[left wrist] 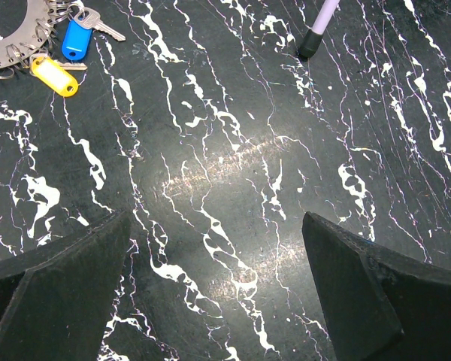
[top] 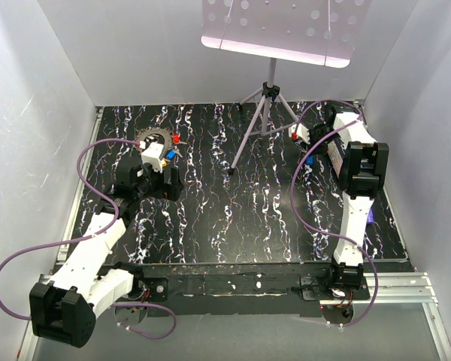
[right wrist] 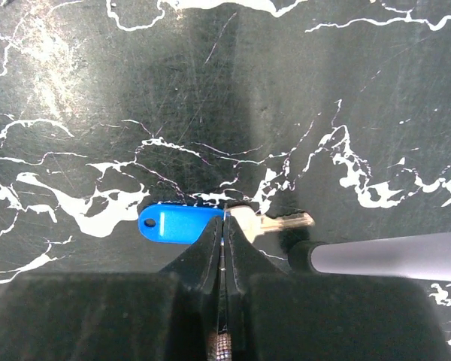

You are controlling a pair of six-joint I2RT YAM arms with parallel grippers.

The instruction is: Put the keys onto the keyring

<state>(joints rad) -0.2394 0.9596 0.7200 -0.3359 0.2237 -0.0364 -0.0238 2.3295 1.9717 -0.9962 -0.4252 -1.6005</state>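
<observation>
Blue-tagged key [right wrist: 179, 224] is pinched by the closed right claw [right wrist: 225, 223]; left claw [left wrist: 216, 218] gapes empty.

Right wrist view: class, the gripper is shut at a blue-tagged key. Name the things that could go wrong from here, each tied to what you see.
1. The right gripper pinches the blue-tagged key only at its fingertips, at the joint between tag and blade, so it may swivel or slip when lifted.
2. A black-tipped rod sits right beside the fingers, so lifting could knock it.
3. The keyring sits over by the open left gripper, a long carry on a weak grip.
</observation>
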